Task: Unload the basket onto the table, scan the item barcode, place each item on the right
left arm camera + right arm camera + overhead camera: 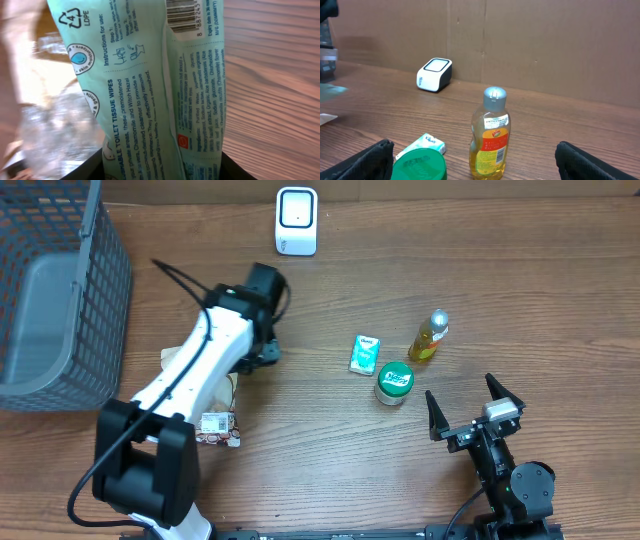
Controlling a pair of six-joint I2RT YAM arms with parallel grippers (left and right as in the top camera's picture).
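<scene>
left fingers [235, 172] clamped on wipes pack [150, 100]; soft, light, slick film, likely flops; better held mid-body, barcode [186, 12] kept exposed; right fingers [436, 418] wide, empty

Desk [320, 470]: open lane down the middle
Basket [105, 280] fills far-left corner, scanner [297, 220] the far edge; bottle [428, 336], jar [394, 381], pack [365, 353] cluster right.

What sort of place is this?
Likely a mock shop checkout for robot practice, on a wooden table: a white barcode scanner, a grey mesh basket, and retail goods such as a yellow bottle, a green-lidded jar and a wipes pack.
</scene>
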